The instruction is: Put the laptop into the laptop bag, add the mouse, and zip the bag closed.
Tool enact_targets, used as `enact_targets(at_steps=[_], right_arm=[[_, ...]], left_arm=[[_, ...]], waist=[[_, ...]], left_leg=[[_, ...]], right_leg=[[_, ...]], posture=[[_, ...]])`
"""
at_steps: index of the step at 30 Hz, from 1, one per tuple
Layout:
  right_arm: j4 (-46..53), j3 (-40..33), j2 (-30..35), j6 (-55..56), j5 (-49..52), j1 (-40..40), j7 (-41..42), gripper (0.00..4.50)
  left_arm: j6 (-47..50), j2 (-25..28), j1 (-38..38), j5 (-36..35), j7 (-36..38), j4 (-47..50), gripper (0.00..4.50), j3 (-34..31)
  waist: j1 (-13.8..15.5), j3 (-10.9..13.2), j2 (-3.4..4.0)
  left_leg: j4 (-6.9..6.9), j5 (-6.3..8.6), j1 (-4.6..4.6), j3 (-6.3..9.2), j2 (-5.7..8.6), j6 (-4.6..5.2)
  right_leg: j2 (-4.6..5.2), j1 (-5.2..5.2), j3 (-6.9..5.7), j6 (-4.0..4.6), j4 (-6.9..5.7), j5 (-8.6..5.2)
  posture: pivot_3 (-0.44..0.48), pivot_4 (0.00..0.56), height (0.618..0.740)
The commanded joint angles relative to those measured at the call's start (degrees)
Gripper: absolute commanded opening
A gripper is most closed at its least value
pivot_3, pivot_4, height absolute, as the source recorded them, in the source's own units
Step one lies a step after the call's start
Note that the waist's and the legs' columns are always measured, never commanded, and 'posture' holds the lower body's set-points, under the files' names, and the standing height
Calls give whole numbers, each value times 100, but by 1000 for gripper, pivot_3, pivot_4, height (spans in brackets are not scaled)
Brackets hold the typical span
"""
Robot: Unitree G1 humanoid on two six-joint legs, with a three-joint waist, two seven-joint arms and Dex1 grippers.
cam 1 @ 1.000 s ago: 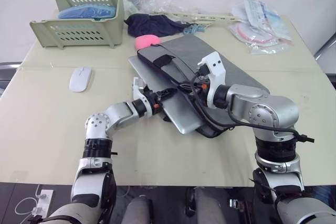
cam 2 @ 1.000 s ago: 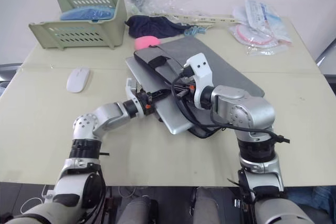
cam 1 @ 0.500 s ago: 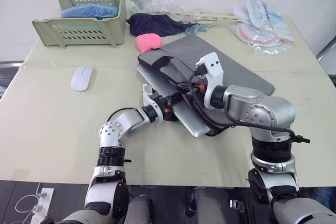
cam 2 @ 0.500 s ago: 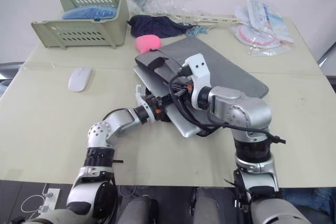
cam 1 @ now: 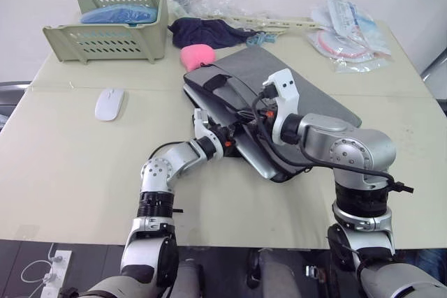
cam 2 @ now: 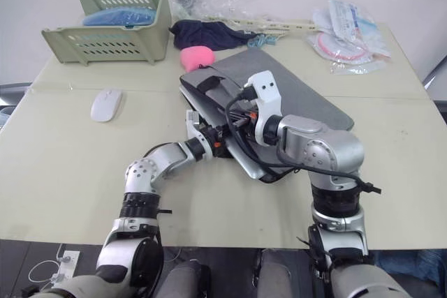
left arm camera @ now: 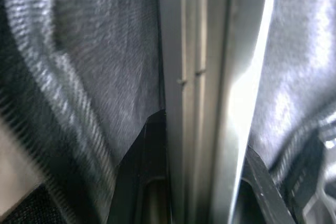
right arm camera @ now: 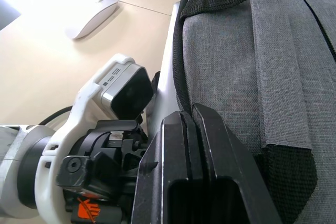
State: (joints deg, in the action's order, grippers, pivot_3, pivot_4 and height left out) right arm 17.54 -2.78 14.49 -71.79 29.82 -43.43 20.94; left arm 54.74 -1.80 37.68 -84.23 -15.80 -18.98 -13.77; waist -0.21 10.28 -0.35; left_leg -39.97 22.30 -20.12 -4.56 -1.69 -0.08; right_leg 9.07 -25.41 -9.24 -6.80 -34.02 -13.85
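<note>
Laptop (cam 1: 260, 160) pushed deeper into bag (cam 1: 300, 92), left gripper (cam 1: 225, 142) clamped on laptop, right gripper (cam 1: 244, 118) pinching bag edge.

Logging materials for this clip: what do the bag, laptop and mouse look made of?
Bag: grey woven fabric, matte, with black webbing handle. Laptop: silvery metal by its look, smooth, catching a bright glint along its edge. Mouse: white, smooth, probably glossy plastic.

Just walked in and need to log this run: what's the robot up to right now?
It is loading the silver laptop into the grey laptop bag. The left gripper grips the laptop's edge, feeding it into the bag's opening, while the right gripper pinches the bag's edge by the black handle. Part of the laptop sticks out. The white mouse lies on the table, and the bag is unzipped.
</note>
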Motion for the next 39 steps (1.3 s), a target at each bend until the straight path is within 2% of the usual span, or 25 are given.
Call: enact_targets(at_steps=[1, 15, 27, 39], right_arm=[[299, -119, -42, -11, 174, -50, -44, 28], [228, -154, -27, 36, 138, -90, -64, 28], [343, -382, -400, -249, 311, -121, -266, 28], [308, -428, -380, -269, 285, -112, -301, 28]], left_arm=[[22, -204, 211, -142, 368, 219, 350, -128], [58, -306, 171, -20, 328, 313, 350, -315], [-351, -641, 292, 243, 381, 399, 350, -379], [-240, -620, 230, 375, 525, 549, 350, -306]], waist=[[0, 0, 0], [0, 0, 0], [4, 0, 0], [5, 0, 0]], left_leg=[[0, 0, 0, 0, 0, 0], [-1, 0, 0, 0, 0, 0], [-2, 0, 0, 0, 0, 0], [-2, 0, 0, 0, 0, 0]], right_leg=[[0, 0, 0, 0, 0, 0], [0, 0, 1, 0, 0, 0], [0, 0, 1, 0, 0, 0], [0, 0, 1, 0, 0, 0]], posture=[[0, 150, 740], [0, 150, 740], [0, 150, 740], [0, 150, 740]])
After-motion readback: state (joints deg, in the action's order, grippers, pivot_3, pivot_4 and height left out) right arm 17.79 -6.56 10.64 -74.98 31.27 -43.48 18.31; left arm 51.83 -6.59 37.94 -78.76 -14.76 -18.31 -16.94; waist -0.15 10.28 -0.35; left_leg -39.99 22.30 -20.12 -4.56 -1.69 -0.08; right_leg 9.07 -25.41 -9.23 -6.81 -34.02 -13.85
